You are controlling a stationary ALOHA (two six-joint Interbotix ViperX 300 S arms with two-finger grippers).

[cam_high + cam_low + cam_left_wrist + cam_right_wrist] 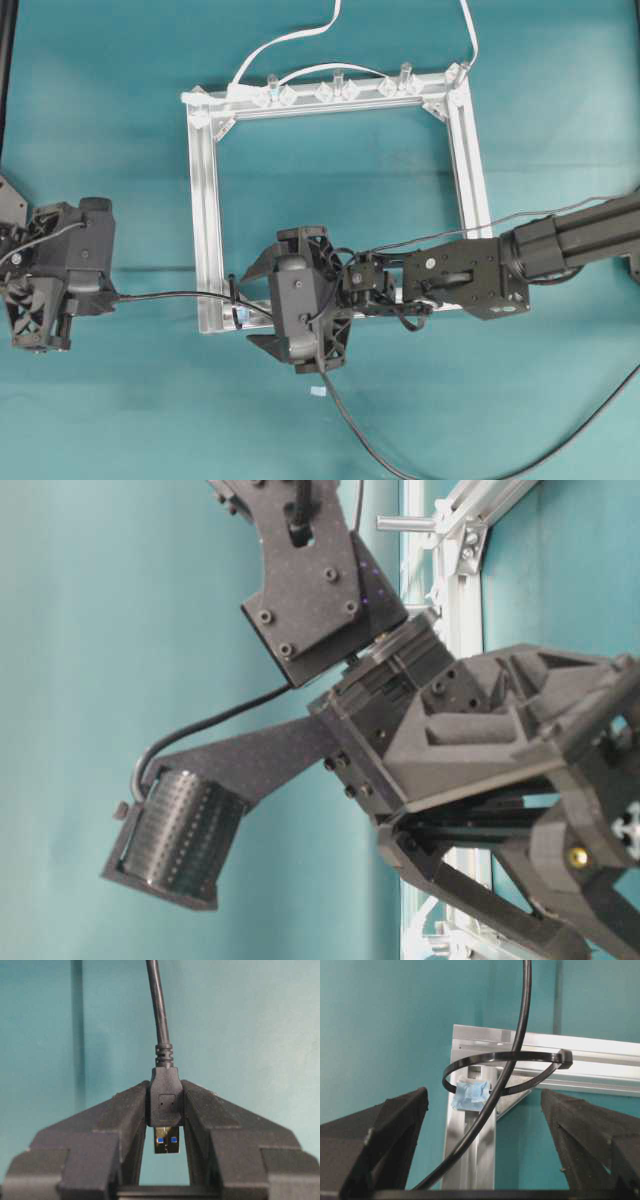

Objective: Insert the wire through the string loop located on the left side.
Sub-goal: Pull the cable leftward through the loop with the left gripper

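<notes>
We note L gripper (167, 1160) clamped on plug of wire (165, 1105). Wire (492, 1105) passes thru string loop (470, 1062) at frame (540, 1042) corner, w/ R gripper (482, 1125) jaws spread wide, holding nothing.

Wire (164, 1100) plug clamped between left gripper (165, 1132) fingers (125, 1125)

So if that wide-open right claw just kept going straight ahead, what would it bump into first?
Probably the black wire threaded through the string loop, directly ahead of the right gripper; the metal frame sits just behind. Depth is hard to judge.
</notes>
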